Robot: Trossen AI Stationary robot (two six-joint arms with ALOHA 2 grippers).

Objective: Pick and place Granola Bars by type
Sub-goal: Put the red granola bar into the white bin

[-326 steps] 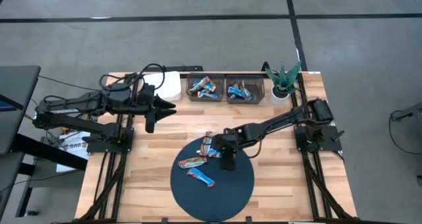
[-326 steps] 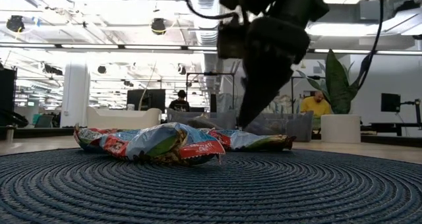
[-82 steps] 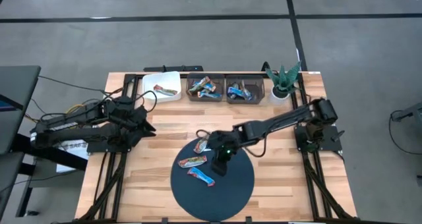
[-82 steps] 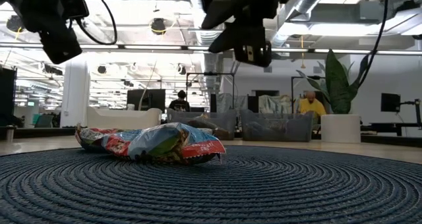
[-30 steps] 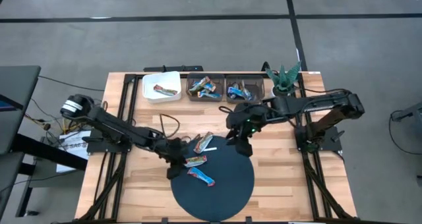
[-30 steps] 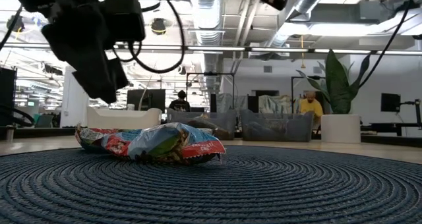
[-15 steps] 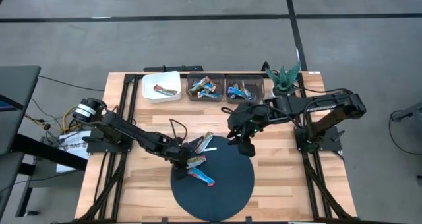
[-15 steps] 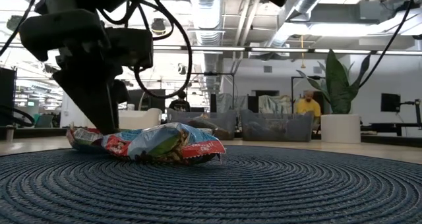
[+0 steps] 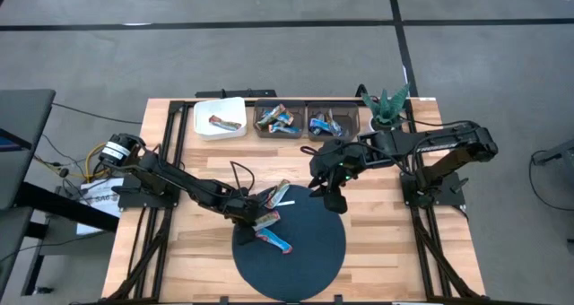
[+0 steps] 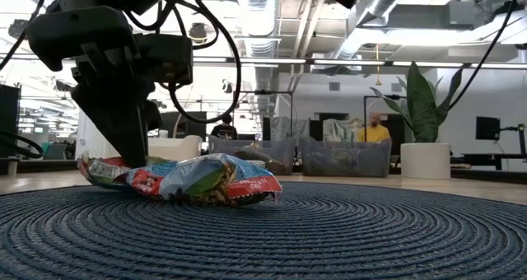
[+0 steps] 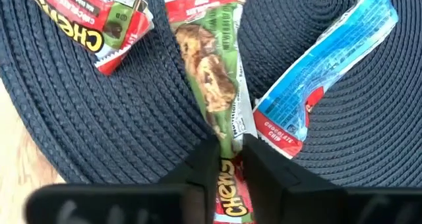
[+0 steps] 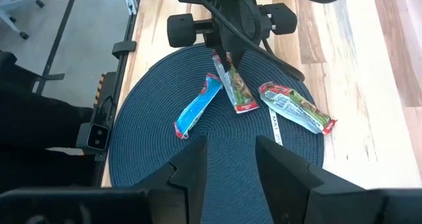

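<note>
Wooden tabletop, with a round dark-blue woven mat toward its 6 o'clock edge. Three granola bars at the mat's 10–11 o'clock part: one red-and-green Chewy bar, a second red-and-green Chewy bar at the rim, one blue chocolate-chip bar. A thin white strip lies just inside the rim.

At the table's 12 o'clock edge: one white dish holding one bar, two dark bins with several bars each, count not clear. One small potted plant at 1 o'clock.

Left gripper is down on the mat, jaws nearly together, pinching the end of the first Chewy bar.

Right gripper hangs above the mat's 12 o'clock rim, jaws apart, holding nothing.
</note>
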